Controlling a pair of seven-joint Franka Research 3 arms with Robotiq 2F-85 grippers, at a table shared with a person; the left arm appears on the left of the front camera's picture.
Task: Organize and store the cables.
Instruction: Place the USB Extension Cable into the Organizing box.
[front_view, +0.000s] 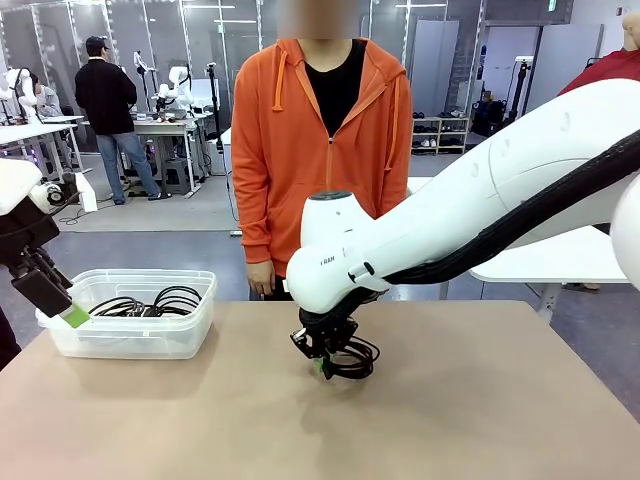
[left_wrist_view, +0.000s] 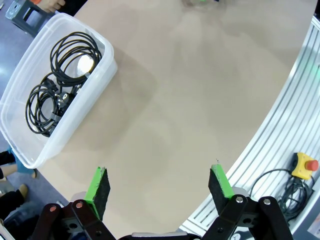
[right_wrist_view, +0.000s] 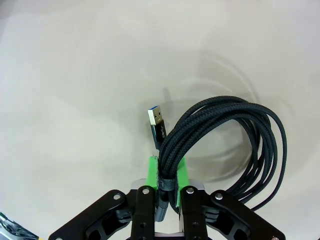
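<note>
Tan table (front_view: 480, 400) is carrying a clear bin (front_view: 135, 335) holding coiled cables (left_wrist_view: 57, 85). Right gripper (right_wrist_view: 167, 172) is clamping a braided cable coil (right_wrist_view: 225, 140) mid-table; left gripper (left_wrist_view: 160, 187) is hanging spread wide beside the bin.

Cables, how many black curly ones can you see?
3. Two coiled cables lie in the clear bin; one braided cable is held by the right gripper over the table. More may hide underneath.
</note>
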